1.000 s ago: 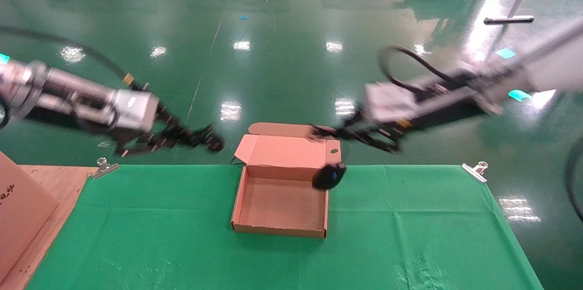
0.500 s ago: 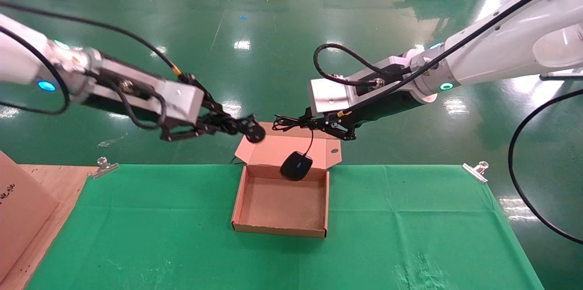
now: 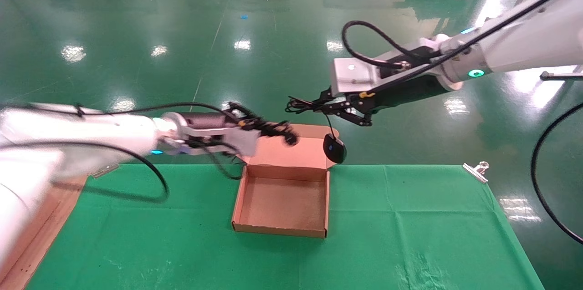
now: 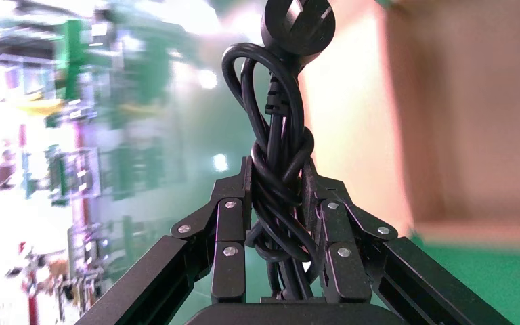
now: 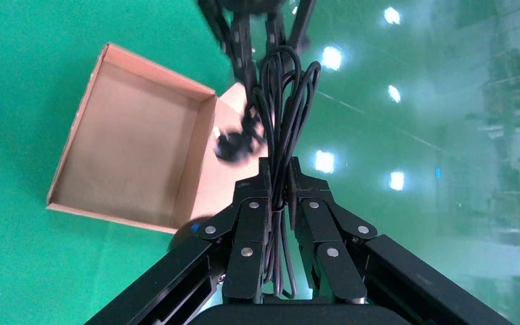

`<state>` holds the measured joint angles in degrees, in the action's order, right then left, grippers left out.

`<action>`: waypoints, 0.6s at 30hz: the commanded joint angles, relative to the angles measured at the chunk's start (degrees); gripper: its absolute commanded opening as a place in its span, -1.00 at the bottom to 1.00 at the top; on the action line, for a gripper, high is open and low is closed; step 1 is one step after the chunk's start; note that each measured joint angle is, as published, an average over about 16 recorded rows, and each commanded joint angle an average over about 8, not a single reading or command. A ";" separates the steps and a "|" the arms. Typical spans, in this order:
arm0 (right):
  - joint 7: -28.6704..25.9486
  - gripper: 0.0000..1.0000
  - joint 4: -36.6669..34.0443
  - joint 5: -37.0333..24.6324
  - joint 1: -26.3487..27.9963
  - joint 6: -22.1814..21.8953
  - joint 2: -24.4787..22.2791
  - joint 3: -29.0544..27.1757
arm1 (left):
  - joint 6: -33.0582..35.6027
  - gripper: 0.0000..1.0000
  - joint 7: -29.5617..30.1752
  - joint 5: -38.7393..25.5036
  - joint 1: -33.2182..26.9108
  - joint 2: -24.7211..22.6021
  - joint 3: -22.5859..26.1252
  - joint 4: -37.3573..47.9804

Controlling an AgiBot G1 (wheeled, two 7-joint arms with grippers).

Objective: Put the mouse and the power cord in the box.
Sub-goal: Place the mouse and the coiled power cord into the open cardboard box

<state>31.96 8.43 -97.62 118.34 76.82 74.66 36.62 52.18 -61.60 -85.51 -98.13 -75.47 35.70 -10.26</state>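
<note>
Since 0.5 s ago: the left arm has dropped low and swung in along the table's far edge; the right gripper (image 3: 314, 107) has lifted and pulled toward the robot's right, so the mouse (image 3: 334, 148), which hung over the tray's back wall, now dangles off the far right corner of the box (image 3: 281, 224).

Near: the box sits on the green cloth (image 3: 410, 235), tray empty, lid flap laid back away from the robot — open mouth up, ready for loading from above.

Mid: the left gripper (image 3: 282, 131) is over the lid flap, just behind the tray. In the left wrist view its fingers (image 4: 229, 227) are clamped on the power cord (image 4: 281, 169), squeezing the coil mid-bundle so the loops stay gathered; the round plug (image 4: 298, 26) sticks out ahead.

Far: in the right wrist view the right gripper's fingers (image 5: 250, 227) pinch the mouse's folded thin cord (image 5: 284, 101). Gripping the cord, not the body, lets the mouse hang as a pendulum.

Judgement: both items are in the air, neither in the box. The mouse must be brought back over the tray and its swing allowed to settle before release.
</note>
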 commanded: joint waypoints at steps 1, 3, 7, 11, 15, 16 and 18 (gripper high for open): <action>0.59 -1.00 -0.57 0.30 0.21 0.35 -0.52 -0.19 | -3.67 -1.00 -1.76 3.09 3.04 -1.17 -2.22 -0.50; 1.16 -1.00 -1.14 0.36 0.03 0.57 -0.95 -0.22 | -4.12 -1.00 -2.85 4.47 5.36 -1.74 -2.82 -0.95; 2.27 -1.00 -2.23 0.33 -0.66 0.92 -1.73 -0.18 | -4.38 -0.98 -3.96 4.85 8.75 -2.44 -1.84 -1.86; 3.17 -1.00 -3.29 0.36 -1.46 1.01 -2.37 -0.19 | -5.84 -0.87 -4.50 2.87 10.67 -2.75 1.38 -3.60; 3.83 -1.00 -4.16 0.49 -2.01 0.96 -2.65 -0.28 | -8.75 -0.14 -4.98 1.86 12.37 -2.85 4.45 -6.10; 3.99 -1.00 -4.33 0.52 -2.09 0.94 -2.68 -0.29 | -9.45 0.09 -5.03 1.82 12.73 -2.84 5.13 -6.63; 4.28 -1.00 -4.63 0.55 -2.21 0.93 -2.72 -0.31 | -10.40 0.55 -4.90 2.00 13.16 -2.82 6.32 -7.42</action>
<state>36.25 3.87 -97.10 116.20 77.79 71.96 36.32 42.39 -66.34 -83.16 -85.43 -78.26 41.78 -17.18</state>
